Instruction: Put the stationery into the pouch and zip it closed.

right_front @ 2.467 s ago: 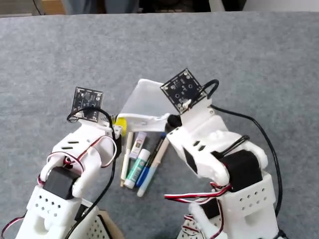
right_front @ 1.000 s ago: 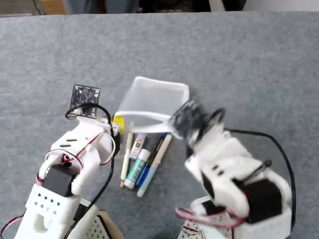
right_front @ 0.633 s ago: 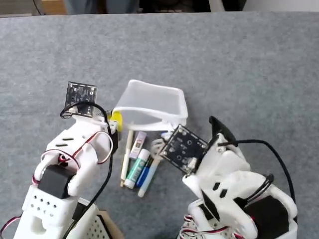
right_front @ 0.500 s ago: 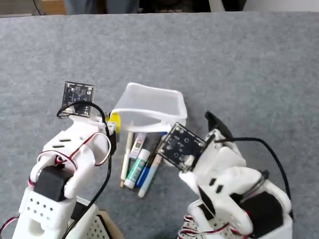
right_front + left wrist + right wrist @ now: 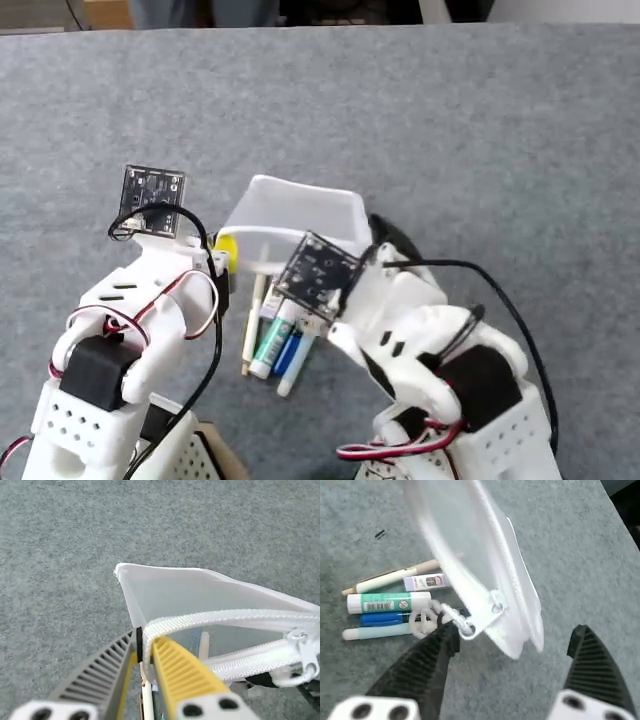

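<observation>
Stationery point(image 5: 272, 338) is lying lower in the frame than the pouch point(image 5: 300, 212), long axes pointing at it; your left gripper point(image 5: 145, 647) is pinching its rim, your wide-spread right gripper point(image 5: 515, 632) hovering nearer.

Looks like a robotics lab: grey felt table point(image 5: 520, 110), 2 white arms point(image 5: 130, 320) with exposed wiring point(image 5: 217, 335).

A: Pouches on the table?
B: One pouch point(image 5: 300, 210), translucent white.
A: Stationery pieces?
B: Five countable: one cream stick point(image 5: 390, 580), one purple-labelled tube point(image 5: 424, 582), one green-labelled stick point(image 5: 385, 603), one blue pen point(image 5: 385, 619), one pale marker point(image 5: 375, 631).
A: Arms?
B: Two: left arm point(image 5: 130, 320), right arm point(image 5: 420, 340).
</observation>
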You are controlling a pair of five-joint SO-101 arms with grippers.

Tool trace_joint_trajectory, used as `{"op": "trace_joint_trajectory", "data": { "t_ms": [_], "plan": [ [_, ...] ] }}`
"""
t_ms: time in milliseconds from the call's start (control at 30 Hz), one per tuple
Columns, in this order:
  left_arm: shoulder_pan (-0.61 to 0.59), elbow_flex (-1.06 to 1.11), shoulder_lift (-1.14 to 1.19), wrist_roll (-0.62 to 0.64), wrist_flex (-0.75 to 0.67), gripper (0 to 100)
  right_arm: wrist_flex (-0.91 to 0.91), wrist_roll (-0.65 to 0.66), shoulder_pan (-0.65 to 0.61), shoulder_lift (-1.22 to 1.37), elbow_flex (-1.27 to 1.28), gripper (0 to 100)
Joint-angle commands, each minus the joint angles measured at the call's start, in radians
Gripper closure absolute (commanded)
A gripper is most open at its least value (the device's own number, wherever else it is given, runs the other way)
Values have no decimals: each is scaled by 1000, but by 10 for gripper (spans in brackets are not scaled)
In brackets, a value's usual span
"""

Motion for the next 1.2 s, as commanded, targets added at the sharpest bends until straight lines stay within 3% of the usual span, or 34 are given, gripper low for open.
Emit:
{"op": "trace_joint_trajectory", "data": {
  "t_ms": [0,200,367,933,1167],
  "plan": [
    [2,-56,-11,11,2,973,-52,9,-21,42,2,676],
    [2,-56,-11,11,-2,973,-140,9,-21,65,77,878],
    [2,-56,-11,11,-5,973,-141,9,-20,65,85,983],
    [19,-4,-11,3,-29,966,-141,8,-20,64,70,986],
    [19,19,-5,3,-34,762,-141,8,-21,64,42,986]
  ]
}}
